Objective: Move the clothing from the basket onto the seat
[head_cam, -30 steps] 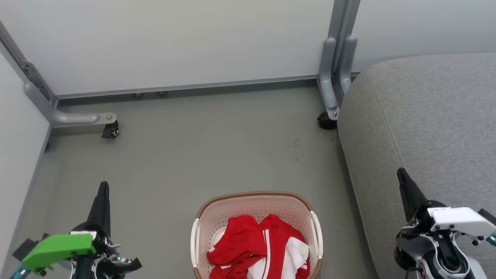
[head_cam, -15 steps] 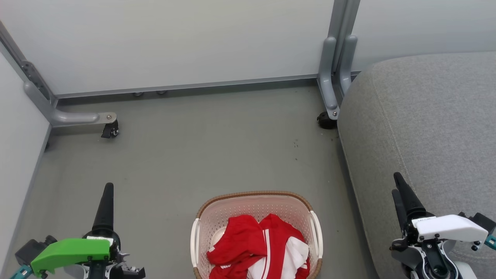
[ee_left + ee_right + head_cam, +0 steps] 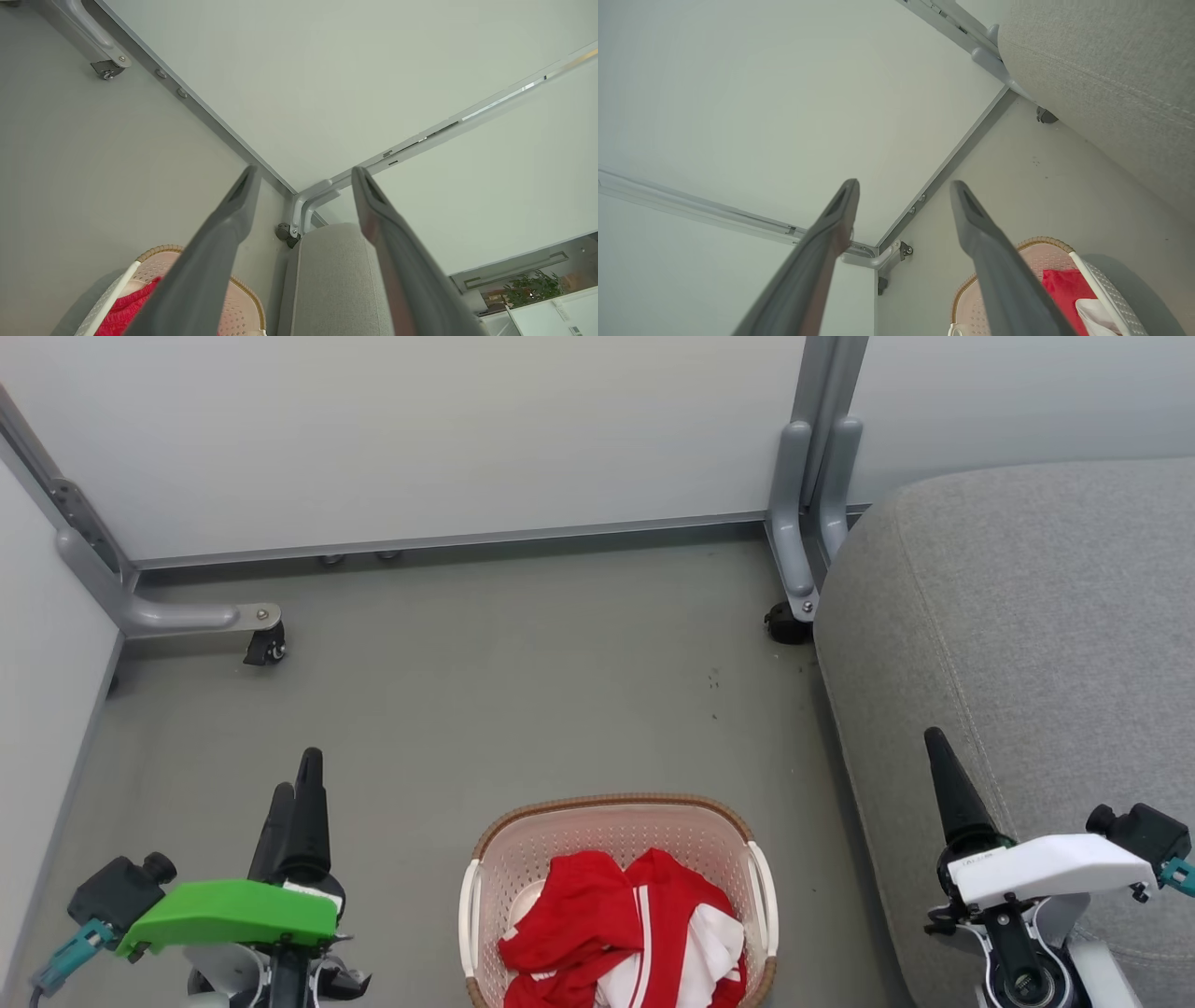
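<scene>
In the head view, the soft bright red fabric clothing (image 3: 616, 933) with white panels and thin stripes is lying heaped in the cream-white perforated plastic basket (image 3: 611, 800). The basket is standing at the near edge of the grey floor (image 3: 513, 691), just beside the large grey woven-fabric seat (image 3: 1027, 616) along the floor's right edge. The left hand (image 3: 297, 773) is hovering left of the basket and the right hand (image 3: 936, 742) over the seat's near side, both well apart from the clothing. The reach is probably the step beginning. A hand should be coming down over the middle of the heap, sinking into a thick fold, keeping off the rim and handles. It should then be lifting high, since loose fabric may be trailing.

In the left wrist view, the left hand (image 3: 304, 170) is standing spread and empty, with the basket corner at lower left.

In the right wrist view, the right hand (image 3: 904, 184) is likewise spread, holding nothing.

A second ago both hands were pressed together. The left has since been edging nearer the basket, while the clothing is lying unchanged.
</scene>
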Available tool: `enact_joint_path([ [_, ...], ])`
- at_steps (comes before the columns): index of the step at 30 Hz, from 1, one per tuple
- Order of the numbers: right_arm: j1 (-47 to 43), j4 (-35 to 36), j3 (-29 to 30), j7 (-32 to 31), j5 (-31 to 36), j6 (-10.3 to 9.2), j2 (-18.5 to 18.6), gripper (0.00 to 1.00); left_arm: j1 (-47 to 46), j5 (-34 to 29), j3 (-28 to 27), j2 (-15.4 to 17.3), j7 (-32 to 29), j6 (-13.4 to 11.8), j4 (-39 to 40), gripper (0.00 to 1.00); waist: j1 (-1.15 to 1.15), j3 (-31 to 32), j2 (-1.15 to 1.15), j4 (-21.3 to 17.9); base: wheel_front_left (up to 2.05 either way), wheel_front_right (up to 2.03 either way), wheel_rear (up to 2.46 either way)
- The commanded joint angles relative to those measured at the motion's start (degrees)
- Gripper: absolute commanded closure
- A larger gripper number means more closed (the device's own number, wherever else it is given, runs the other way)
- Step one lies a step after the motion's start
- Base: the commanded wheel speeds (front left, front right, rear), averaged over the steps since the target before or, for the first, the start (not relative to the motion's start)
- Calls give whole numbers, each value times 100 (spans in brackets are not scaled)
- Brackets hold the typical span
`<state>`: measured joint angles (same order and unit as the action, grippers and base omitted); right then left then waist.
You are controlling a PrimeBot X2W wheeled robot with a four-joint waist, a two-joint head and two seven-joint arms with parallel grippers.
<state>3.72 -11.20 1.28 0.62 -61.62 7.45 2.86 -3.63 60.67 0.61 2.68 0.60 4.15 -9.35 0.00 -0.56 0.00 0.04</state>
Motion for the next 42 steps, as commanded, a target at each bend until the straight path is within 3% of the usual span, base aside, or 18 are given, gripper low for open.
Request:
enact_joint_path([
  [1, 80, 130, -38, 69, 276, 2, 56, 0, -166, -282, 88, 98, 71, -62, 133, 0, 0, -3, 0, 0, 0, 0, 0],
  [21, 9, 281, -132, 466, 1873, 3, 28, 0, -261, -1867, 741, 335, 466, -630, 414, 0, 0, -27, 0, 20, 0, 0, 0],
  [42, -45, 511, -282, 809, 3291, 3, 3, 0, -277, -3231, 1106, 442, 809, -821, 662, 0, 0, -62, 0, 16, 0, 0, 0],
])
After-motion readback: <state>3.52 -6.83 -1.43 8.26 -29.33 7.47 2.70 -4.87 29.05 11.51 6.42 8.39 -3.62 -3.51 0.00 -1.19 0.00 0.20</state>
